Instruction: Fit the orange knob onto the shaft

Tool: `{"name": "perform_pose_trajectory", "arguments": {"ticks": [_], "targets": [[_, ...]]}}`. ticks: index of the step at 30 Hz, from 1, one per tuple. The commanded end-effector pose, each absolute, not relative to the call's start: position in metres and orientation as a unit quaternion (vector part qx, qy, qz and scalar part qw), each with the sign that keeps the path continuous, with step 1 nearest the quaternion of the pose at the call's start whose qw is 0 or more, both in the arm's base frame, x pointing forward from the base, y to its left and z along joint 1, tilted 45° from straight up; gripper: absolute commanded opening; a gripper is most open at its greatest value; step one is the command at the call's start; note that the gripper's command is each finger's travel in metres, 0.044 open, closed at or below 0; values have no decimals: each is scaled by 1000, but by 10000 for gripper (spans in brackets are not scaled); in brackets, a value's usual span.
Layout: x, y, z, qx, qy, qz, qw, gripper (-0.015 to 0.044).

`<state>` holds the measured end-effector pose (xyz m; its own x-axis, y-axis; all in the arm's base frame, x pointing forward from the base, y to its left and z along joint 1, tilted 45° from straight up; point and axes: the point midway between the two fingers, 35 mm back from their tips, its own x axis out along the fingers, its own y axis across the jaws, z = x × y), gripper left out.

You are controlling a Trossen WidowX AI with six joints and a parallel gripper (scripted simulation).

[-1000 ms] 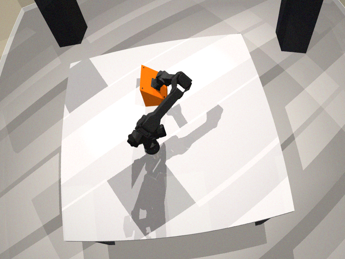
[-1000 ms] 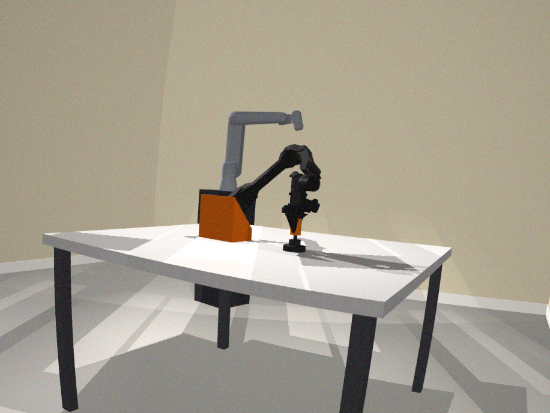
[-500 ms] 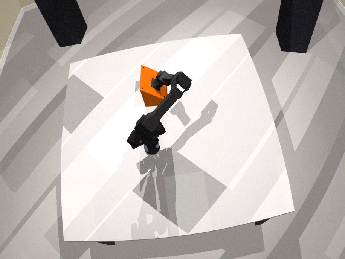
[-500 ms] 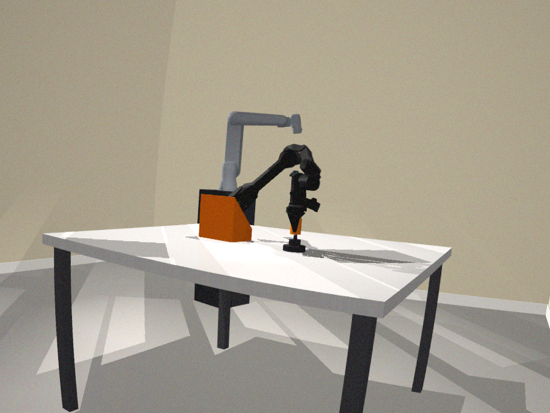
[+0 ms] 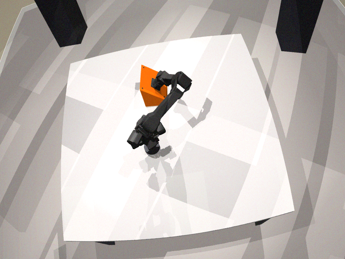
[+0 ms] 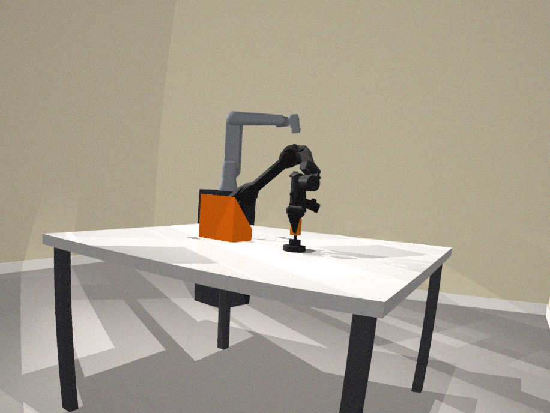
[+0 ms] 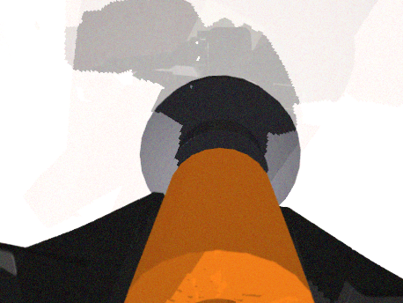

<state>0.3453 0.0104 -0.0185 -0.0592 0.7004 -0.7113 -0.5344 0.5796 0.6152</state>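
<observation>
The orange knob is upright between the fingers of my gripper, which is shut on it. The round dark pedestal stands on the table directly below. In the exterior view, a short length of the dark shaft shows between the knob's lower end and the pedestal, so the knob is above the pedestal and not seated on it. The knob's hole and the shaft's top are hidden, so I cannot tell how their flat sides line up. In the top view the arm covers the knob.
An orange wedge-shaped box stands on the white table, beside and partly under my arm's base. A grey arm rises behind the box in the exterior view. Shadows fall across the table.
</observation>
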Motion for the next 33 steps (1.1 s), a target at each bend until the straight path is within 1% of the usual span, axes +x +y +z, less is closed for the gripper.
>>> {"name": "perform_pose_trajectory", "arguments": {"ticks": [1,10,17,33], "targets": [[346,12,-18,73,568,453,683,0],[346,8,-15,70,566,456,684,0],[347,6,-16,2,518,510,687,0],[346,10,-19,2,518,510,687,0]]}}
